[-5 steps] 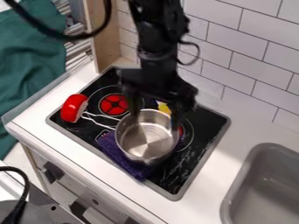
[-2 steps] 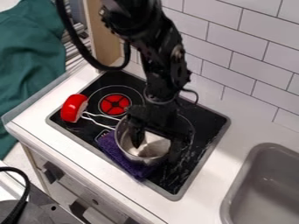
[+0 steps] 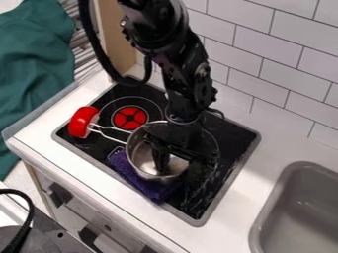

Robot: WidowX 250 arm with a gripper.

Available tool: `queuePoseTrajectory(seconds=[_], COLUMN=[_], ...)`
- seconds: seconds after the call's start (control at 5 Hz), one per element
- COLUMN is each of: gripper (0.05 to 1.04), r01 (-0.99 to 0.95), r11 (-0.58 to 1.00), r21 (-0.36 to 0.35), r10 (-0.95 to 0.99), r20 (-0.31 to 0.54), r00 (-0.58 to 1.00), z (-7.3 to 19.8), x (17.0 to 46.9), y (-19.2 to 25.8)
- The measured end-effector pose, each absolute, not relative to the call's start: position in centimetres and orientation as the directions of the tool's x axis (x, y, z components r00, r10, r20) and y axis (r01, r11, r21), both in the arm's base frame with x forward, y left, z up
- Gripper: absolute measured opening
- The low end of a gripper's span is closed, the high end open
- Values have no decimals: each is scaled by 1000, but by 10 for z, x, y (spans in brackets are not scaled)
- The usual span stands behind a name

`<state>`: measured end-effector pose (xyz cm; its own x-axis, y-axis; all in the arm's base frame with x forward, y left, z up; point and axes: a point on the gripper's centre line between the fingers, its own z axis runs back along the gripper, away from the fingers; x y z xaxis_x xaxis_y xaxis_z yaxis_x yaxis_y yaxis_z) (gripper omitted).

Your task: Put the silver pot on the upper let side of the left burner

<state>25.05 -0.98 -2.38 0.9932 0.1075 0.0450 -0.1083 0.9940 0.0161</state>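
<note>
At the near edge, a black cable [image 3: 25, 197] curves in front of the cabinet front [image 3: 64, 205], which has dark knobs. Above it runs the white tabletop [image 3: 69, 184], with a grey sink [image 3: 300, 207] set in on the right side of the view and a black stovetop [image 3: 231, 143] with a grey rim nearer the middle. A purple cloth [image 3: 142, 182] lies along the stovetop's near edge, partly under the silver pot [image 3: 138, 154]. The pot stands on the stovetop, on the near side and to the right of the left burner [image 3: 130, 117], in the view. The claw [image 3: 176, 175] is open around the pot's right-hand wall, one finger down inside it and the other outside, well apart. To the pot's left is a red piece [image 3: 82, 121] with two pale wires [image 3: 111, 129] running toward the pot. Farther back, the arm [image 3: 178, 64] slants down from the top edge before a white tiled wall [image 3: 271, 84], a wooden panel [image 3: 117, 34] and, far left, a green cloth [image 3: 33, 79].
</note>
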Motion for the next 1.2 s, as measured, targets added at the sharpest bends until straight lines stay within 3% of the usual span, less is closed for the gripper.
queuePoseTrajectory(seconds=[0.2, 0.4, 0.6, 1.2], gripper=[368, 156, 69, 61], r01=[-103, -85, -80, 47], r11=[995, 996, 997, 996], r21=[15, 17, 22, 70], r10=[102, 84, 78, -60], r20=[59, 68, 86, 190], r00=[993, 994, 993, 980], z=[-24, -23, -15, 45], x=[252, 252, 250, 257], y=[-10, -9, -9, 15])
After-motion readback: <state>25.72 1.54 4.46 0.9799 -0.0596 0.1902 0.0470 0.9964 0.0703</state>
